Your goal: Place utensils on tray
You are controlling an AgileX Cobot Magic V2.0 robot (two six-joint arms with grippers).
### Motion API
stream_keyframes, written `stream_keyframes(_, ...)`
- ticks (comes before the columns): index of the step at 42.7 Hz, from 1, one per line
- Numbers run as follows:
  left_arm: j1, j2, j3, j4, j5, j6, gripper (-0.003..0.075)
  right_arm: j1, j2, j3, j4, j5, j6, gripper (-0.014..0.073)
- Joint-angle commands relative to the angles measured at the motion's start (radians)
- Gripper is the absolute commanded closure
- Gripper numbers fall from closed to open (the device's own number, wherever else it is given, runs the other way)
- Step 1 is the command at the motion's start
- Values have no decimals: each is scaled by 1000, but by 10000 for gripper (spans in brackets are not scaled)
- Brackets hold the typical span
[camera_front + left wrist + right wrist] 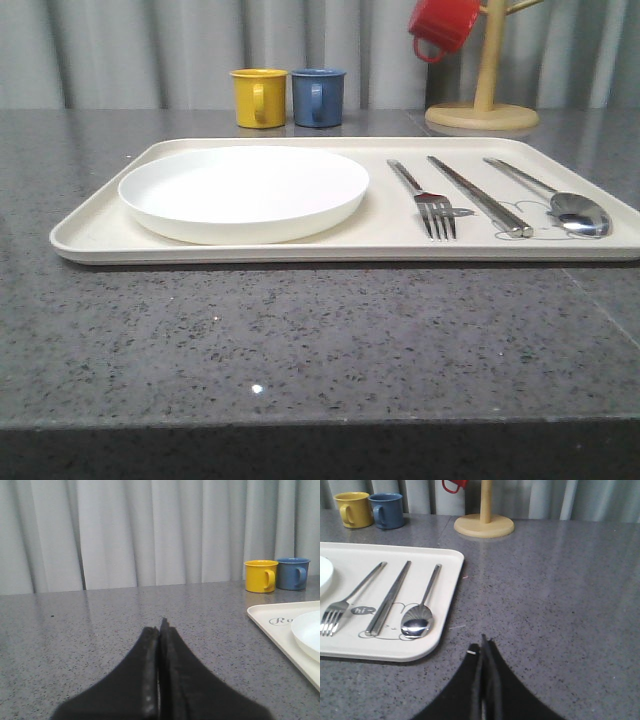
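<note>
The cream tray (90,232) lies across the grey table. On it sit the round white plate (243,190) at the left, then the steel fork (424,196), the pair of chopsticks (478,194) and the spoon (560,200) at the right. The right wrist view shows the fork (350,600), chopsticks (390,596) and spoon (422,605) on the tray (447,595). My right gripper (483,642) is shut and empty over bare table, just off the tray's near right corner. My left gripper (160,627) is shut and empty, off the tray's (270,625) left side; the plate (307,632) shows at the edge.
A yellow mug (258,97) and a blue mug (318,96) stand behind the tray. A wooden mug tree (484,100) with a red mug (443,24) hanging on it stands at the back right. A grey curtain closes the back.
</note>
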Motion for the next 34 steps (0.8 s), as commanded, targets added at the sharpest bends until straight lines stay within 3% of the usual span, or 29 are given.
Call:
stream_keyframes(1,-3,-20,4,-9,-73,-3,741,-14,-38,68,-8,-175,-7,660)
stream_keyframes(9,-3,-20,4,-9,-73,-3,741,-14,-88,205,-7,-363,-7,660)
stream_keyframes(34,-3,-20,4,-9,-73,-3,741,9,-87,202,-7,-389,-7,660)
